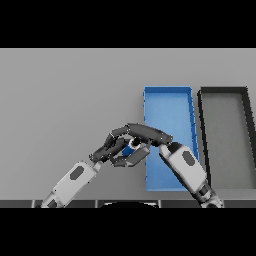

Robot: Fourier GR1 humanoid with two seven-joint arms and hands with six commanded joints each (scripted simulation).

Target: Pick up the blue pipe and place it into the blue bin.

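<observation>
Beside the shallow blue rectangular bin (167, 107), our right robot hand (145, 134) and left robot hand (112, 145) both curl around the short blue pipe (131, 146); next we judge it must shift right over the bin.

The table (70, 90) looked a plain matt grey, smooth and unmarked. The blue bin (167, 107) read as smooth plastic with a flat, even finish, its rim slightly brighter. The black bin (225, 90) beside it showed a dark matt rim around a dull grey floor. Both hands, the left hand (111, 146) and the right hand (145, 133), looked like dark, smooth plastic with a faint sheen. The blue pipe (131, 145) showed little, smooth and slightly glossy.
</observation>
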